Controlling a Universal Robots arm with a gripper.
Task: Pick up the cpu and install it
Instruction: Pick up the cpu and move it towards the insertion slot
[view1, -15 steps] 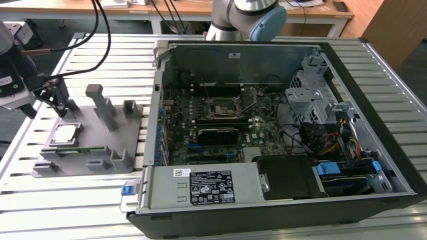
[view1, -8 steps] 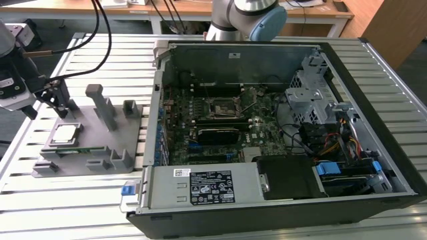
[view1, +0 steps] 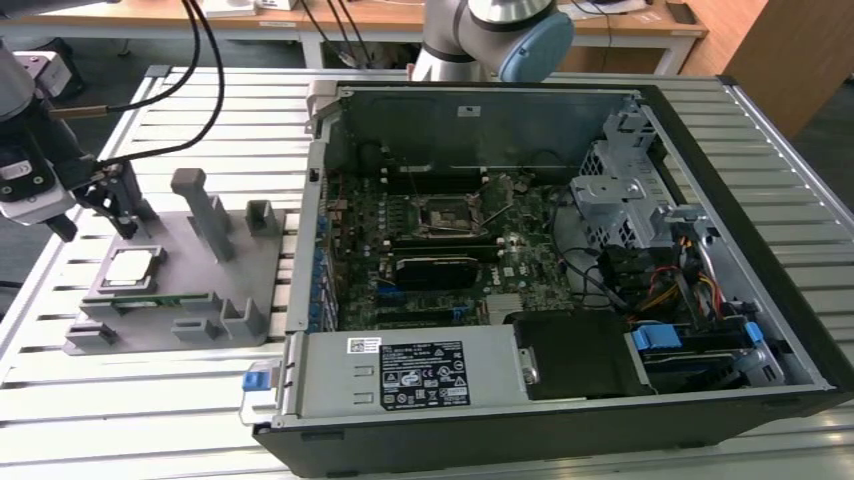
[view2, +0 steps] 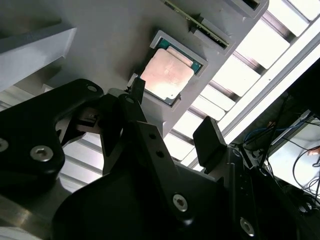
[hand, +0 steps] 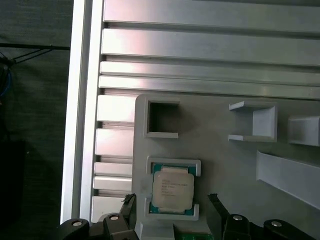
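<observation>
Closest to the lens in the second wrist view, the gripper (view2: 172, 107) has its black jaws spread wide with nothing between them. Just past the tips, in line with the gap and untouched, the cpu (view2: 166, 75) lies flat in a square recess of the grey holder (view2: 115, 40). In the exterior view the holder sits at the left of the slatted table (view1: 200, 420), and the open computer case (view1: 534, 445) is to its right.

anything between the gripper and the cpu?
Nothing. In the exterior view the open gripper hangs over the cpu in its grey fixture pocket, with bare air between. The first wrist view shows the cpu top uncovered.
</observation>
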